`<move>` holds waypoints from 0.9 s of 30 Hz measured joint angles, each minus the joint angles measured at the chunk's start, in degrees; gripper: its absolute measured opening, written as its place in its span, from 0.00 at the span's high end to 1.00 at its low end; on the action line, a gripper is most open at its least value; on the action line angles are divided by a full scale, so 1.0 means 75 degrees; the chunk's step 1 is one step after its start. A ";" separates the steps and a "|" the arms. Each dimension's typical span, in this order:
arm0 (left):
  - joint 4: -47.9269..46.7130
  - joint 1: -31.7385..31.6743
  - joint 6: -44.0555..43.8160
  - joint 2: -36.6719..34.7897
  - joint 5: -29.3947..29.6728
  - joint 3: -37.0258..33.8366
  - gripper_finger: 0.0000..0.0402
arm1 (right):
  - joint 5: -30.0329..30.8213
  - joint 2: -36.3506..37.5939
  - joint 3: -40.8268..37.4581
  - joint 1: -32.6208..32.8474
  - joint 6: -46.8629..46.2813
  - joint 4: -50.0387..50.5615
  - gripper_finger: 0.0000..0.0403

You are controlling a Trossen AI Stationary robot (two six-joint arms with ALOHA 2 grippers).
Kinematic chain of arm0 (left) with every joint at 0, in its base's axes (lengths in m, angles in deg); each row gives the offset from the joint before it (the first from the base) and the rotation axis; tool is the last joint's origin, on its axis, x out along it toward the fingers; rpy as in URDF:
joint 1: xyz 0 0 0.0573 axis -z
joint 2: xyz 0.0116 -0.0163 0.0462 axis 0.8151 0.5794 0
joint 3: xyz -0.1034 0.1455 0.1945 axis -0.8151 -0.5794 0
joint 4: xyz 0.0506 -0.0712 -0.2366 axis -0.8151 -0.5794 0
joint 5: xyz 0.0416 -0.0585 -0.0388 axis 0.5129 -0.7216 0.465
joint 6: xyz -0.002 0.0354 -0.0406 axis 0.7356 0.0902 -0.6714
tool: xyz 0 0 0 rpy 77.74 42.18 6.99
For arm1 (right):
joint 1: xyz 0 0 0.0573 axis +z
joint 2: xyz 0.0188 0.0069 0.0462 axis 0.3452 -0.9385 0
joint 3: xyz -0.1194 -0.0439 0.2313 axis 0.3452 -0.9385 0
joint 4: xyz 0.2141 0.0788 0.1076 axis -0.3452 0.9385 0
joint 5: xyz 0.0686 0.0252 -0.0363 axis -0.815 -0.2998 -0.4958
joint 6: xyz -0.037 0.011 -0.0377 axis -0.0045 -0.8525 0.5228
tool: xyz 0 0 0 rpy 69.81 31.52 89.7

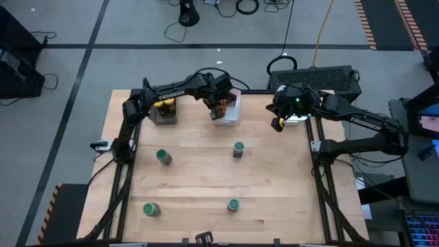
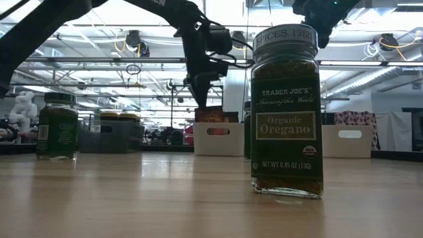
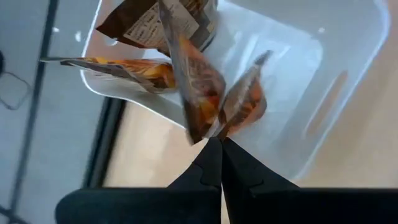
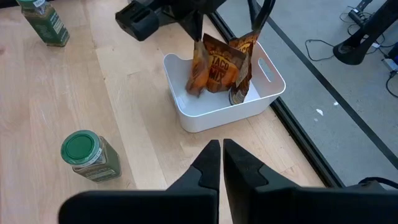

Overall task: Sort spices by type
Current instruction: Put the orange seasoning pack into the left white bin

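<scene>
Four green-lidded jars [image 1: 163,157] on table [image 1: 199,178]

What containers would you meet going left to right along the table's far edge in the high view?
Dark tray holding yellow-lidded jars → white rectangular plastic tray holding brown-orange packets → second white tray.

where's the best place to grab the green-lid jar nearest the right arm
Take that jar around its green lid and neck, coming straight down from above. It stands upright and alone on the table with bare wood on all sides, so a top-down pinch across the round lid looks clear. The right claw hangs shut near the table's far right edge and would need to open first.
</scene>
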 joint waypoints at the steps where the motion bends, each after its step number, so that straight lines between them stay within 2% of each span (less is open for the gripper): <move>1: -0.0006 0.0003 0.0098 0.0000 0.0096 0.0000 1.00 | -0.0001 0.0000 0.0000 0.0000 0.0000 -0.0001 1.00; 14: 0.0255 0.0024 0.0323 0.0000 0.0751 0.0000 0.99 | -0.0001 0.0000 0.0000 0.0000 0.0000 -0.0002 1.00; 27: 0.0175 0.0249 0.0674 0.0000 0.0735 0.0019 0.73 | -0.0001 0.0000 0.0000 -0.0003 0.0026 0.0001 1.00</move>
